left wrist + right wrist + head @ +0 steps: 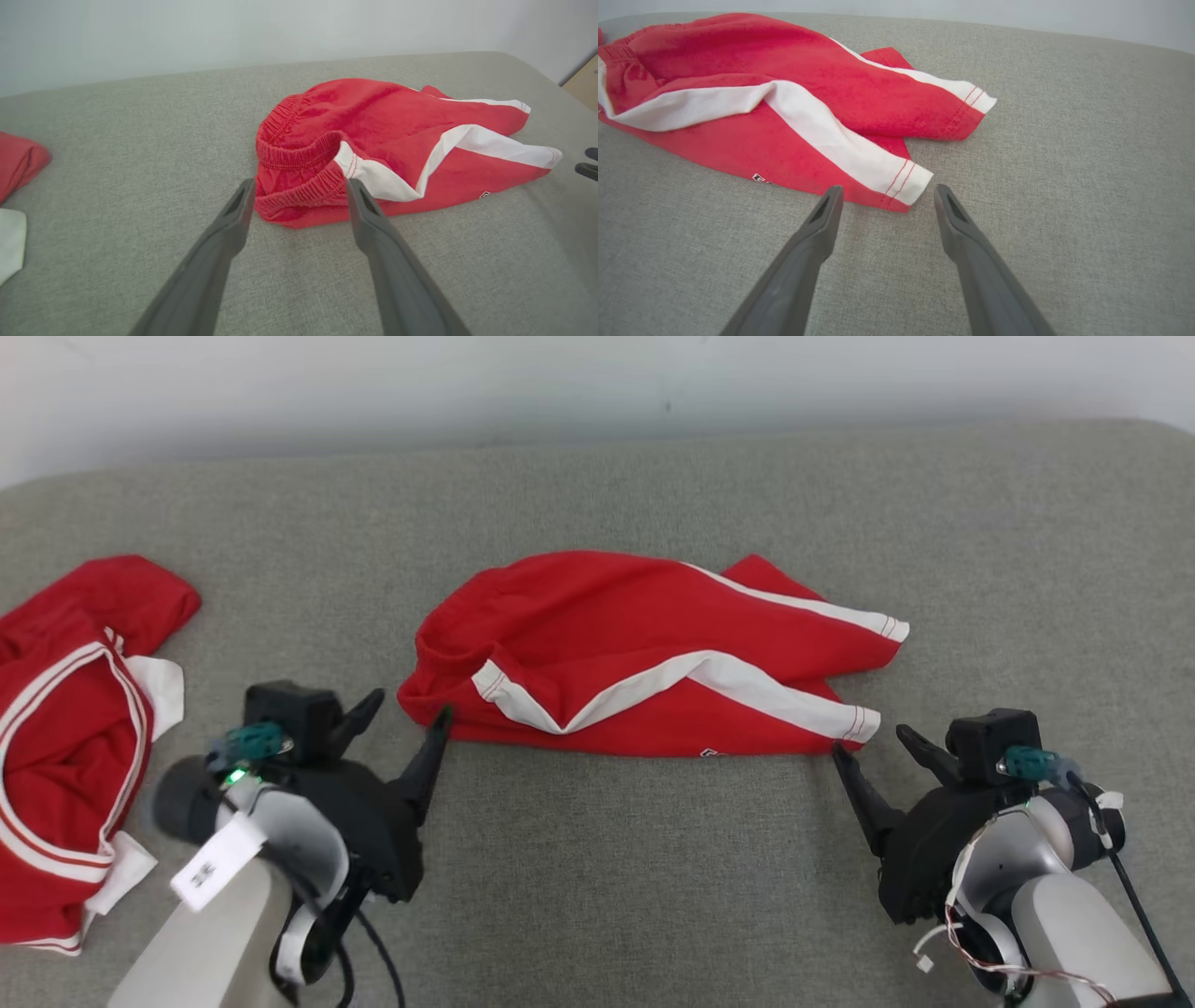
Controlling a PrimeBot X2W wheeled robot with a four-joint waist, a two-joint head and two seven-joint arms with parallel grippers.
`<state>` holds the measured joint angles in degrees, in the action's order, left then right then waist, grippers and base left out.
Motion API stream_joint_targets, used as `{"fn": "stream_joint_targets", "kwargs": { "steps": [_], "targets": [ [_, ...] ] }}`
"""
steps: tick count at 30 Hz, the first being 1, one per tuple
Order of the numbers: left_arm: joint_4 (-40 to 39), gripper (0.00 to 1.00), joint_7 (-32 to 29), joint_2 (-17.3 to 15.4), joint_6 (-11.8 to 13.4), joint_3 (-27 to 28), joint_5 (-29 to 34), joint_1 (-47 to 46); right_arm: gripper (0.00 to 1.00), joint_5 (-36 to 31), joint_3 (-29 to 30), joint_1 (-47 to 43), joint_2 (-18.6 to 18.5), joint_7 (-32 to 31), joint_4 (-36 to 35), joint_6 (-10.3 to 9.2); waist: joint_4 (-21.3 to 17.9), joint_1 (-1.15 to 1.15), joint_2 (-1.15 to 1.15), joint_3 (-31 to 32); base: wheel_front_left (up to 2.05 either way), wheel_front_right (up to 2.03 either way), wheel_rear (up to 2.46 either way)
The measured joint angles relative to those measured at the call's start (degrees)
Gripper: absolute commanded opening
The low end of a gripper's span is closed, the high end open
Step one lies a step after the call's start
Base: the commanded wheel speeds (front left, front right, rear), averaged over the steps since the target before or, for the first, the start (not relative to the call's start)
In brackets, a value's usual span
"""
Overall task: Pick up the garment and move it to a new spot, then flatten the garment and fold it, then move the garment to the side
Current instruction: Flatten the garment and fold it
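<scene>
Garment: red cloth shorts with white side stripes point(644, 653), lying loose in the middle of the grey fabric-covered bench point(597, 877). The elastic waistband end points to the robot's left and the leg hems to its right.
Shape it's in: rumpled tbh. One leg is flopped across the other, a white stripe bends in a V, and the waistband is bunched up. Not flat, and no tidy fold.
Left gripper point(411, 705): fingers spread wide with nothing between them, tips just at the waistband corner. In the left wrist view they straddle that corner.
Right gripper point(870, 741): same deal, fingers apart and empty, parked right by the near leg hem with the white cuff.
Other stuff: a second red garment with white trim point(65, 728) sits well off at the left edge and isn't involved.
Done so far: hard to say. The shorts may already be in their new spot, but the pictures can't confirm that.
Still left: pretty much everything else, meaning flattening, folding and shifting it aside.
Best guess at current step: lined up to pinch both near corners and pull it out flat.
</scene>
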<state>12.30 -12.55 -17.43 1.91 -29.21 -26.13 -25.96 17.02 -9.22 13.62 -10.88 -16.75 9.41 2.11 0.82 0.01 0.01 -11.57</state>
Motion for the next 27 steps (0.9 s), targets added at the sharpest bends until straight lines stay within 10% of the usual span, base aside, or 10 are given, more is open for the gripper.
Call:
{"fn": "stream_joint_targets", "kwargs": {
  "steps": [27],
  "targets": [
    [10.2, 1.00, -5.1, 6.1, -5.0, -4.8, 0.9, -12.3, 1.00, 0.9, -0.8, 7.2, 2.9, -0.6, 8.5, 0.58, -0.7, -0.01, 0.00, -5.4, 0.00, 0.00, 0.00]
  ]
}}
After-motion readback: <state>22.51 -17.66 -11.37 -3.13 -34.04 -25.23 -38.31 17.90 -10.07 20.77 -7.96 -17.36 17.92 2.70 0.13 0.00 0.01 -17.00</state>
